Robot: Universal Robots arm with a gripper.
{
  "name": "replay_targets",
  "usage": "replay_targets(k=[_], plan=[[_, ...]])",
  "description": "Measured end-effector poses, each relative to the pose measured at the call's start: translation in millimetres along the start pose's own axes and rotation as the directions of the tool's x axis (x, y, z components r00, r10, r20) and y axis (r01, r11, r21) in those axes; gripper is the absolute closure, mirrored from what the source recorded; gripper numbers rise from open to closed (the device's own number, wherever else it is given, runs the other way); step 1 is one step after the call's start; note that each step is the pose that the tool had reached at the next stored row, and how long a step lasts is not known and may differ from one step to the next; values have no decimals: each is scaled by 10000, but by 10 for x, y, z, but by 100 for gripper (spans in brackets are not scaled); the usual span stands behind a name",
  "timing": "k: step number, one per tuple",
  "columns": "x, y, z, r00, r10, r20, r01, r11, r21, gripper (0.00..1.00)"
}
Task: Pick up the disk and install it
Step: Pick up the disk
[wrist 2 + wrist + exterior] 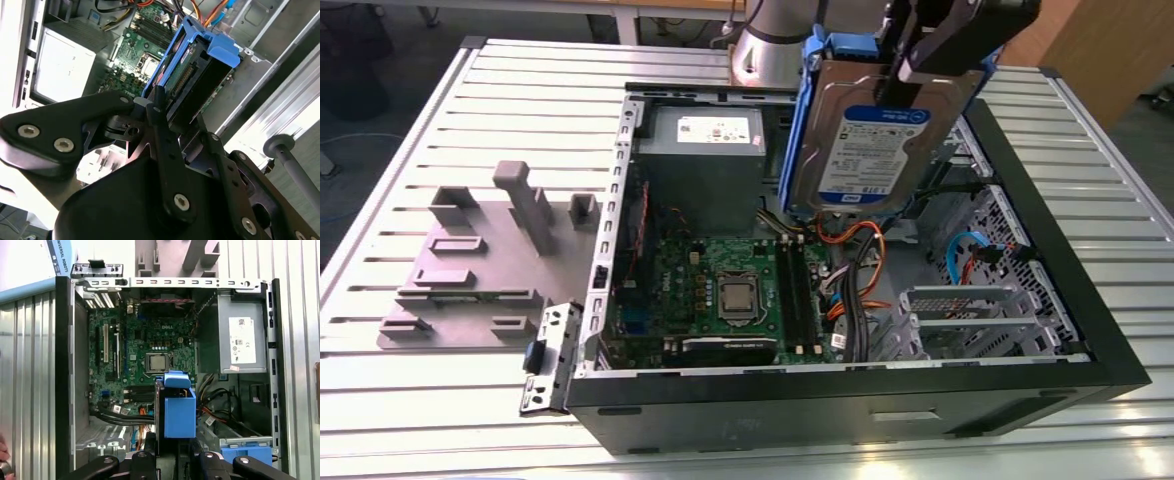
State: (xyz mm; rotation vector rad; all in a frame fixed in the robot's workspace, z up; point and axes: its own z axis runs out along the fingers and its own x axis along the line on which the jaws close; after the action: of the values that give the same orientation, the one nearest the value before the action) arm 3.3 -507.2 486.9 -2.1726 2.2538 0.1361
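The disk point(881, 140), a silver-grey drive with a white-and-blue label in a blue carrier bracket, hangs upright in the air over the open computer case point(1107, 350). It is above the case's back middle, over the cables beside the motherboard point(720, 290). My gripper point(927, 75) is shut on the disk's top end. In the second wrist view the black fingers point(159, 107) clamp the blue carrier point(200, 65). In the first wrist view the disk point(179, 410) shows end-on, hanging over the motherboard's edge with its blue handle forward.
A grey power-supply box point(707, 140) with a white sticker fills the case's back corner. Orange and blue cables point(854, 240) lie under the disk. A blue drive bay point(245, 450) sits at the case edge. A grey fixture with pegs point(480, 260) stands at the exterior view's left.
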Motion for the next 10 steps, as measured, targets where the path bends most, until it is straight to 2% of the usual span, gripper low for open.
replay_targets(k=[10], plan=[[187,-16,-10,10000,-1,0,1,10000,8,65]])
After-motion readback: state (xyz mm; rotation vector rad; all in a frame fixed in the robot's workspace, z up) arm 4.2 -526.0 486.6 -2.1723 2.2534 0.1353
